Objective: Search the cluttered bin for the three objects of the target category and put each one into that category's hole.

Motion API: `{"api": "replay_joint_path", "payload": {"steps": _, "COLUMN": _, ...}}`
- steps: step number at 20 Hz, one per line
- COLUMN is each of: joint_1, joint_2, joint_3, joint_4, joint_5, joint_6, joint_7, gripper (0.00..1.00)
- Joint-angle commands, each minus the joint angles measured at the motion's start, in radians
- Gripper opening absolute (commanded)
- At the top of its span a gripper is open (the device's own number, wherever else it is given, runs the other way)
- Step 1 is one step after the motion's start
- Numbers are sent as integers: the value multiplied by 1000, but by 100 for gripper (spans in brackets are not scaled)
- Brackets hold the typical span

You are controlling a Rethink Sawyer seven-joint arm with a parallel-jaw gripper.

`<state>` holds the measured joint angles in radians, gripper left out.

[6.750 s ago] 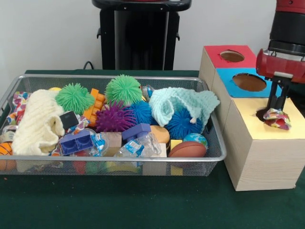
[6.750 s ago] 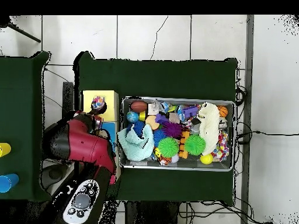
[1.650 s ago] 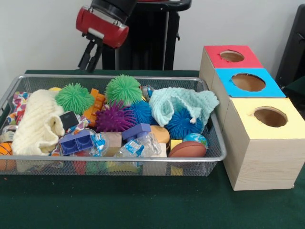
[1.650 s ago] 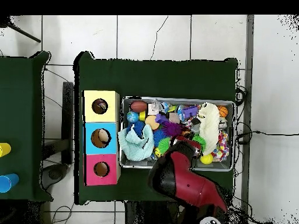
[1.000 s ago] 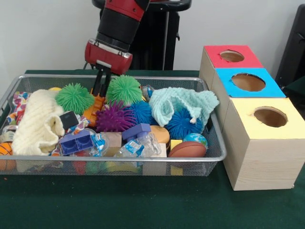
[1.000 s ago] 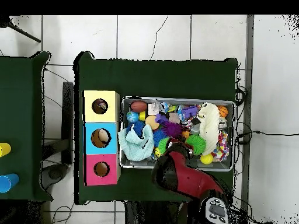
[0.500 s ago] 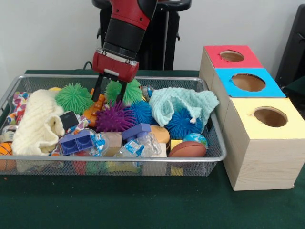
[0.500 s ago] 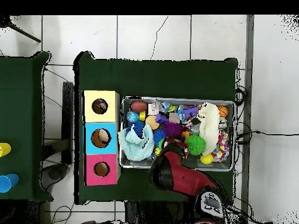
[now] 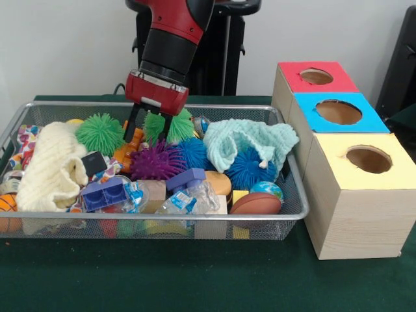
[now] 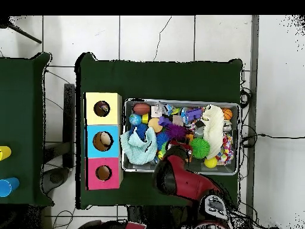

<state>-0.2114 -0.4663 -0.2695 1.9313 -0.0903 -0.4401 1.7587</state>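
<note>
My gripper (image 9: pixel 149 129) hangs low over the back of the wire bin (image 9: pixel 65 216), open. Its two fingers stand in front of a green spiky ball (image 9: pixel 177 125), which shows between and to the right of them. A second green spiky ball (image 9: pixel 101 133) lies to the left, and a purple one (image 9: pixel 156 161) sits just in front. Blue spiky balls (image 9: pixel 250 169) lie further right. From above, the red arm (image 10: pixel 179 179) covers the gripper and that ball. The three boxes carry a yellow hole (image 9: pixel 368 158), a blue hole (image 9: pixel 339 112) and a red hole (image 9: pixel 316 76).
A cream knitted cloth (image 9: pixel 52 170) fills the bin's left side, and a mint cloth (image 9: pixel 250 140) its back right. Blocks, small bottles and a little football (image 9: pixel 255 204) crowd the front. The boxes (image 10: pixel 102 141) stand close beside the bin's end.
The gripper left the yellow box, where it hung over the hole with a patterned beanbag, crossed to the bin and came down in front of the green ball. It has barely moved in the last half second.
</note>
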Motion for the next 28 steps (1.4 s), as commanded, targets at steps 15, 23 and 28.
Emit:
{"api": "replay_joint_path", "payload": {"steps": 15, "joint_1": -114, "joint_2": -106, "joint_3": 145, "joint_4": -39, "joint_5": -104, "joint_6": 110, "joint_7": 149, "gripper": 100}}
{"api": "replay_joint_path", "payload": {"steps": 23, "joint_1": -91, "joint_2": -41, "joint_3": 140, "joint_4": -74, "joint_5": -51, "joint_6": -54, "joint_7": 196, "gripper": 100}}
{"api": "replay_joint_path", "payload": {"steps": 28, "joint_1": -60, "joint_2": -22, "joint_3": 118, "joint_4": -72, "joint_5": 7, "joint_6": -115, "joint_7": 218, "gripper": 100}}
